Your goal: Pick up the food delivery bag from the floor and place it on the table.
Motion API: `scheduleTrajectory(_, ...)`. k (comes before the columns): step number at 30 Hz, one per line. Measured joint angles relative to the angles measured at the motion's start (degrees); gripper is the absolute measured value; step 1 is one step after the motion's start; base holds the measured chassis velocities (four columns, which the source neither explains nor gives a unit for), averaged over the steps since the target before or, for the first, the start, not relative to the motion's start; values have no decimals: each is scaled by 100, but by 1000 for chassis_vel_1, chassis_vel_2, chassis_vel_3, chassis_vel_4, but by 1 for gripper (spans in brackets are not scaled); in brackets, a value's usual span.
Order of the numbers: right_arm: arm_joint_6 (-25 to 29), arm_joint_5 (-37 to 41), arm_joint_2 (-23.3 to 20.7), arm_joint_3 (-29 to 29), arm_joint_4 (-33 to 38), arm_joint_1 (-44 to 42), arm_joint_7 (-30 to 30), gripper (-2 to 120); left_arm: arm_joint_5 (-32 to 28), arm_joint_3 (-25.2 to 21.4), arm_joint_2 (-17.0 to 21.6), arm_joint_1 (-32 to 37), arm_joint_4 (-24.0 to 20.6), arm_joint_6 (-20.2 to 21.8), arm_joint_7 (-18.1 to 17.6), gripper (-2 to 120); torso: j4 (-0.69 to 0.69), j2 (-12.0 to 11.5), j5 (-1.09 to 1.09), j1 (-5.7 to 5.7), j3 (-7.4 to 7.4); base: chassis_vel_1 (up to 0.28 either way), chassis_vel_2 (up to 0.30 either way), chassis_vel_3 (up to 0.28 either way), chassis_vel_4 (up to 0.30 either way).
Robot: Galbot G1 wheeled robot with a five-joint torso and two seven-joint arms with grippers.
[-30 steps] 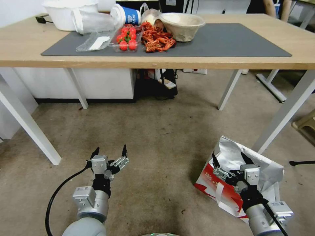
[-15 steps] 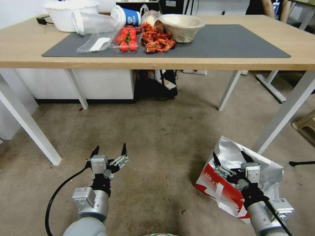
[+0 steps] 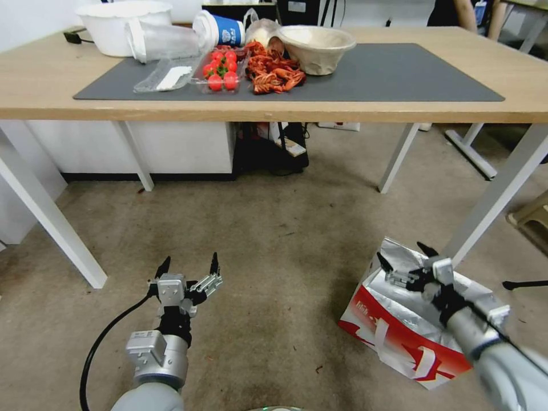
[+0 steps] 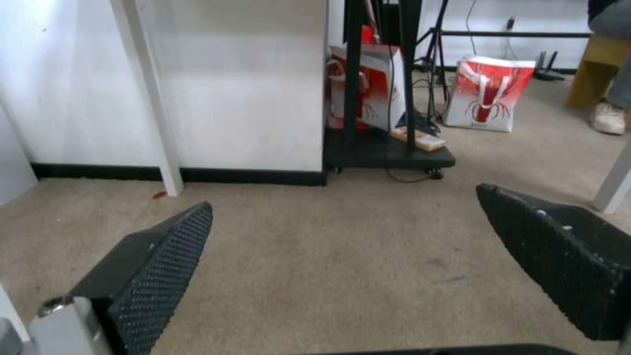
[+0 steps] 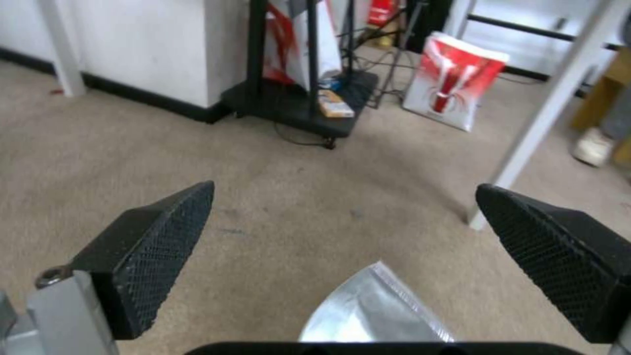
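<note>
While the food delivery bag stands upright on the floor, just beside a white table leg at the robot's right, its silver foil mouth is turned upward and its red-printed side and white strap handles are turned toward the robot. The right gripper is held above the foil rim with both fingers spread wide and nothing between them; a corner of the foil is seen under them in the right wrist view, so the bag is judged not yet grasped and the reach is judged to be the step in hand. The left gripper is held low over bare carpet, well apart from the bag, its fingers likewise spread and empty, apparently waiting. Above, the table carries a dark grey mat whose left half is crowded with a tray of tomatoes, crayfish, a pulp bowl, a blue cup and a white tub, while the right half of the mat is left bare and is judged the likeliest room for the bag. A lift would have to clear the table's front edge, and the near leg is judged the closest obstacle. The foil rim is likely to crumple under a pinch.
</note>
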Motion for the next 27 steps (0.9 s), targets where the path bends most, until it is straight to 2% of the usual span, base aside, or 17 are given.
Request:
scheduleTrajectory(2, 33, 40, -165, 13, -218, 205, -138, 100, 20, 0, -15, 9, 5, -7, 0, 100, 1, 1, 1, 0, 0, 0, 0, 0, 0)
scheduleTrajectory(6, 419, 284, -914, -136, -1264, 979, -789, 100, 87, 2, -76, 50, 9, -29, 1, 100, 1, 4, 1, 1, 0, 0, 0, 0, 0)
scheduleTrajectory(7, 419, 284, -914, -136, -1264, 979, -789, 100, 87, 2, -76, 50, 9, -29, 1, 100, 1, 4, 1, 1, 0, 0, 0, 0, 0)
scheduleTrajectory(10, 1047, 160, -1469, -291, -2255, 1467, -1542, 100, 112, -16, -115, 73, 60, -99, -6, 100, 0, 7, 0, 1, 0, 0, 0, 0, 0)
scheduleTrajectory(11, 1047, 160, -1469, -291, -2255, 1467, -1542, 100, 112, -16, -115, 73, 60, -99, -6, 100, 0, 7, 0, 1, 0, 0, 0, 0, 0)
scheduleTrajectory(14, 1261, -96, -1643, -374, -2806, 1898, -2180, 100, 113, -14, -150, 67, 73, -120, -24, 100, 1, 8, 0, 1, 0, 0, 0, 0, 0)
scheduleTrajectory(15, 1261, -96, -1643, -374, -2806, 1898, -2180, 100, 113, -14, -150, 67, 73, -120, -24, 100, 1, 8, 0, 1, 0, 0, 0, 0, 0)
scheduleTrajectory(18, 1495, -517, -1801, -493, -3355, 2350, -2977, 100, 114, -35, -142, 64, 90, -143, -33, 100, 1, 9, 0, 2, 0, 0, 0, 0, 0)
scheduleTrajectory(23, 1617, -973, -1916, -639, -3827, 2797, -3559, 100, 113, -38, -140, 62, 109, -153, -55, 100, 0, 10, -1, 1, 0, 0, 0, 0, 0)
scheduleTrajectory(27, 1653, -1022, -1941, -790, -4038, 2992, -3623, 100, 113, -39, -136, 66, 121, -159, -58, 100, 1, 10, -1, 1, 0, 0, 0, 0, 0)
